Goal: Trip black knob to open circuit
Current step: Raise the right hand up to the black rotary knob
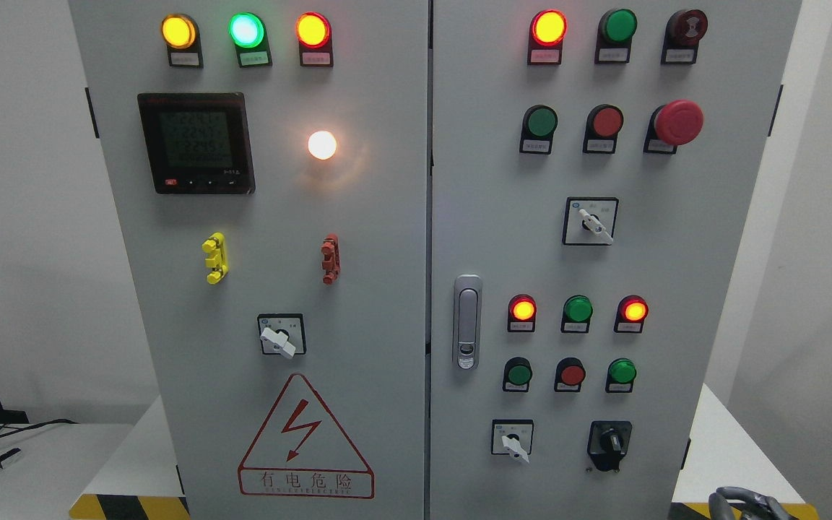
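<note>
A grey cabinet (pixel 358 303) carries the black knob (pixel 609 440); below-right of it, the right robot hand (pixel 748 503) shows curled fingers, its grip unclear.

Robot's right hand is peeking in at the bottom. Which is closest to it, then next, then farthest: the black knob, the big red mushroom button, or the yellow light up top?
From the right hand, bottom right corner:
1. Black knob, low on the right door.
2. Red mushroom button, high on the right door.
3. Yellow light, top left of the left door.

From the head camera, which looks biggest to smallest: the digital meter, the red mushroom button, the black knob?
1. Digital meter
2. Red mushroom button
3. Black knob, with only a small black plate behind it.
</note>
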